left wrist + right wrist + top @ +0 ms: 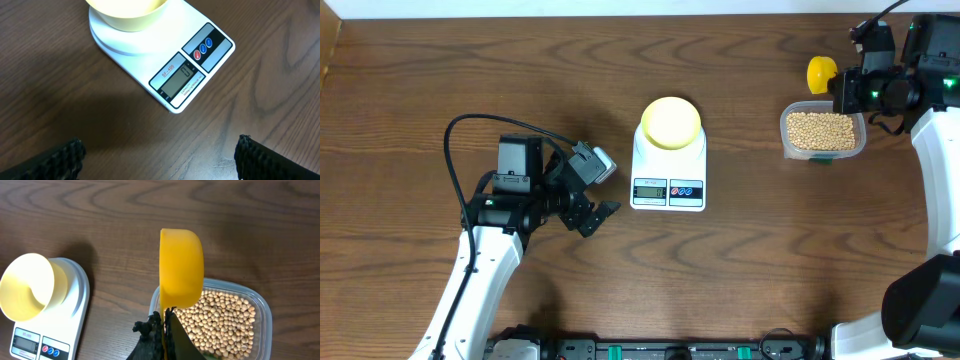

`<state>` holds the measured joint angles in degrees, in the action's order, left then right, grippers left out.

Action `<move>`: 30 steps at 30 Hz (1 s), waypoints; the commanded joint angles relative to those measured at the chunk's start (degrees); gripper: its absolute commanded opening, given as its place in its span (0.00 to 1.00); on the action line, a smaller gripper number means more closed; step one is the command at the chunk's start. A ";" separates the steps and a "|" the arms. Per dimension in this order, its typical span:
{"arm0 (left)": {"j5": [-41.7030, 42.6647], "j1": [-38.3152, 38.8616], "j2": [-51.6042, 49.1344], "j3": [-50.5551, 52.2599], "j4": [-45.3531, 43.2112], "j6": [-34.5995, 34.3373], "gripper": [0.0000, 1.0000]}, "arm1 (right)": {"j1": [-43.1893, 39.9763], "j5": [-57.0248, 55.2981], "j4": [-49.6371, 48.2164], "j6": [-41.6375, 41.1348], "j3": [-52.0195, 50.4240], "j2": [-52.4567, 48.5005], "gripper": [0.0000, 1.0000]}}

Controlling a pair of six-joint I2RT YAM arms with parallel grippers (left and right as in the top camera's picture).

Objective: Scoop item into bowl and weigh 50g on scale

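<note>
The beige beans [820, 128] fill a clear plastic tub [858, 138] at the right; they also show in the right wrist view [225, 322]. The pale-yellow bowl [670, 122] stands on the white scale [668, 185] mid-table; both show in the left wrist view, bowl [127, 12] and scale [190, 75]. My right gripper [164, 317] is shut on the handle of a yellow measuring spoon [181, 272], held on its side above the tub's left edge; overhead the spoon [821, 72] is behind the tub. My left gripper [159, 155] is open and empty, left of the scale.
The tub's rim [262, 305] lies under the spoon. Bare wooden table surrounds the scale. The left arm's cable [480, 125] loops over the table at the left. A rail with fittings [660, 350] runs along the front edge.
</note>
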<state>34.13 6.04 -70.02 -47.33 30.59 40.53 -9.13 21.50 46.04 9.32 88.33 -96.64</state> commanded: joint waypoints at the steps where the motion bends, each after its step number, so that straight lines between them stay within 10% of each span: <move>1: -0.50 -0.28 0.04 0.61 0.13 -0.04 0.97 | 0.98 1.20 0.09 0.63 0.79 0.28 0.01; 30: -0.50 -0.28 0.04 0.61 -0.04 -0.07 0.98 | 0.96 2.73 0.37 0.61 0.79 0.31 0.01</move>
<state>34.13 6.04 -70.02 -47.33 30.39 40.53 -9.13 22.33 46.06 9.34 88.33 -96.64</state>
